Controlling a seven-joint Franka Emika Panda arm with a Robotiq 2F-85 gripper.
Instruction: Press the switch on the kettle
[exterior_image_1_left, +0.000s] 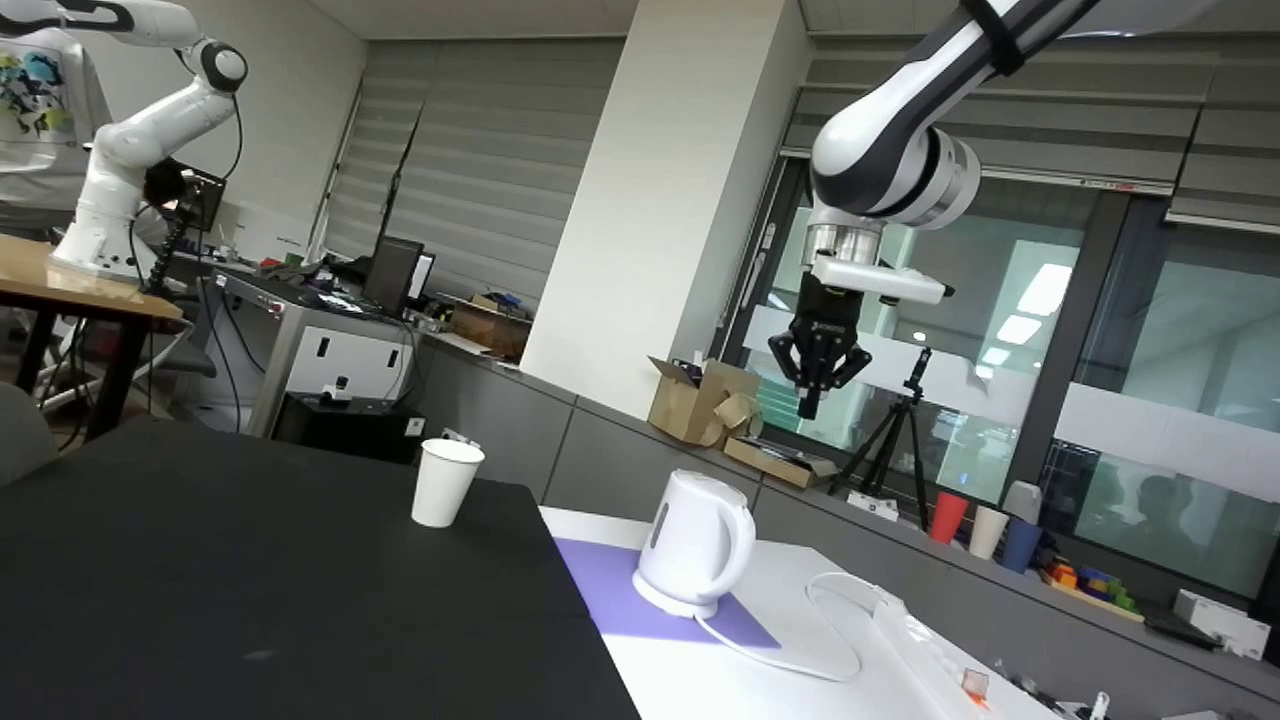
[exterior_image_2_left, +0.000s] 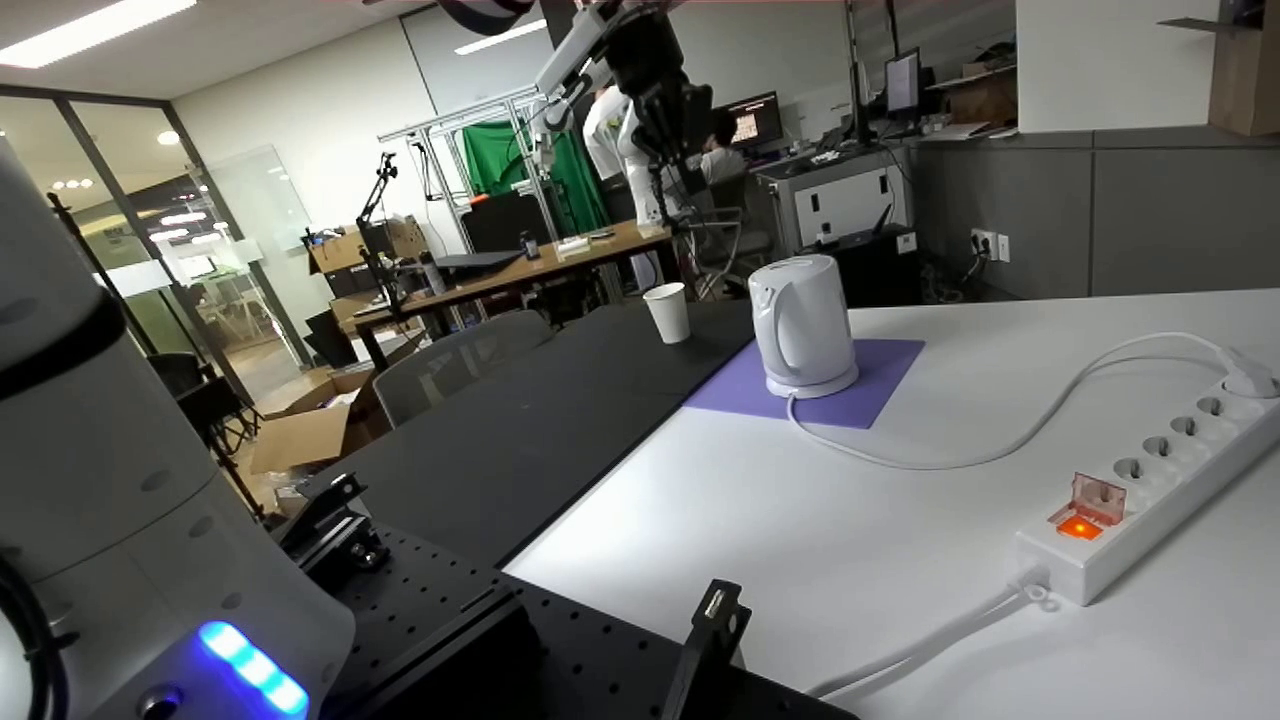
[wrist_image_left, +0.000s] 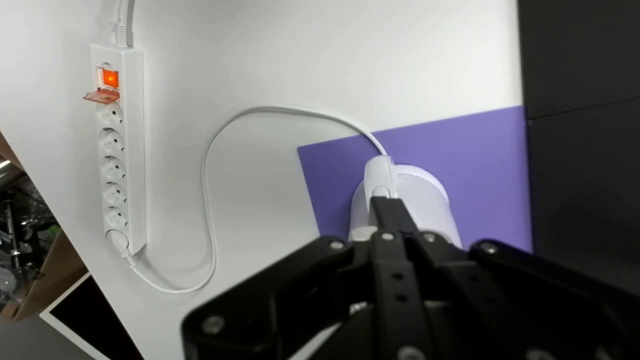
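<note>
Wrist view shows the gripper (wrist_image_left: 394, 213), jaws clenched together, partly hiding the kettle (wrist_image_left: 428, 204); in both exterior views the gripper hangs higher, apart from it. The kettle stands upright on a purple sheet (wrist_image_left: 485, 160) on the white table (wrist_image_left: 260, 60), its cord (wrist_image_left: 270, 108) running to a power strip (wrist_image_left: 136, 155); a paper cup (exterior_image_1_left: 445, 485) stands on the black table (exterior_image_1_left: 300, 580).

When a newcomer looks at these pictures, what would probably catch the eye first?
Likely the white kettle, upright on a purple sheet on the white table. Next, the glowing orange switch at one end of the power strip. The black gripper hangs higher than the kettle.
</note>
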